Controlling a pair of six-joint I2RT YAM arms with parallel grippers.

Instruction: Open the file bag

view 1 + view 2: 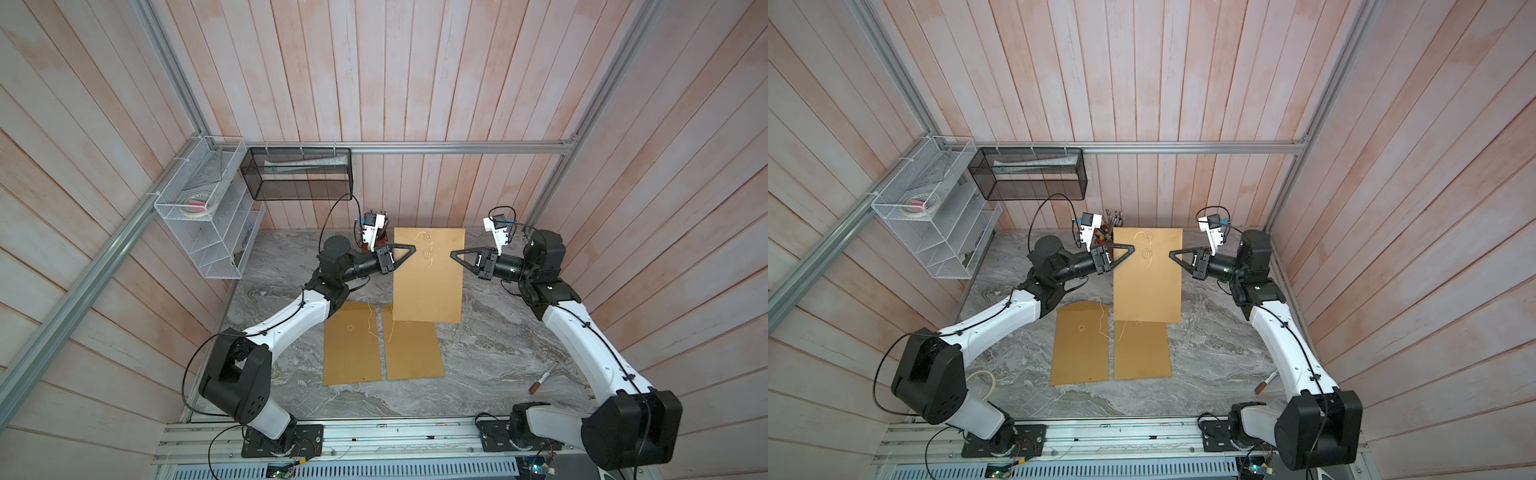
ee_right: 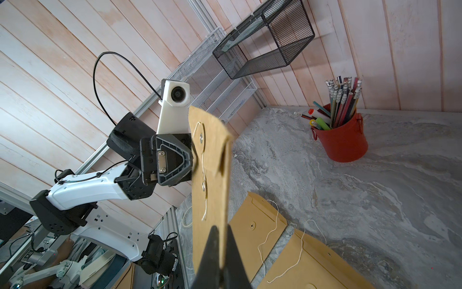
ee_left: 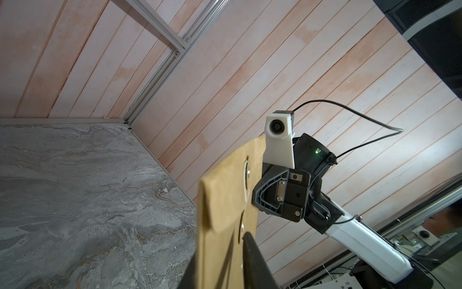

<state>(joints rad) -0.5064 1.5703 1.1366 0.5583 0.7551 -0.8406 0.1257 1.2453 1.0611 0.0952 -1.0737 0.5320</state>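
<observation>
- Position: the file bag (image 1: 428,286) is held off the tabletop (image 1: 498,332) between the two claws. Its flap end is just beside the red pot (image 2: 340,140) of pencils.
- Orientation: the long axis runs from the red pot toward the arm bases, with the flap end nearest the pot and the closed end farthest from it. The buttoned face is turned up, as both top views show.
- Right claw (image 1: 455,254): clenched on the bag's side edge on the side away from the pot, level with the lower button (image 1: 427,252). The right wrist view shows the edge pinched between its fingers.
- Left claw (image 1: 409,249): set over the bag edge on the pot's side, with the paper between its jaws. In the left wrist view the jaws stand a little apart, so it is not pressing the paper.
- Step in hand: the closure. The string (image 2: 203,175) loops at the upper button (image 1: 428,237) and its free end hangs slack past the lower one, so unwinding is still to be done. The flap (image 2: 212,140) lies down over the body.
- Next move, as judged: one claw keeps the body steady while the other leaves the edge, catches the string's free end and unwinds it from the buttons. The paper is thin and will bow if pulled sideways.
- Also shown: two spare envelopes (image 1: 352,345) lie flat on the tabletop, farther from the pot than the held bag.
</observation>
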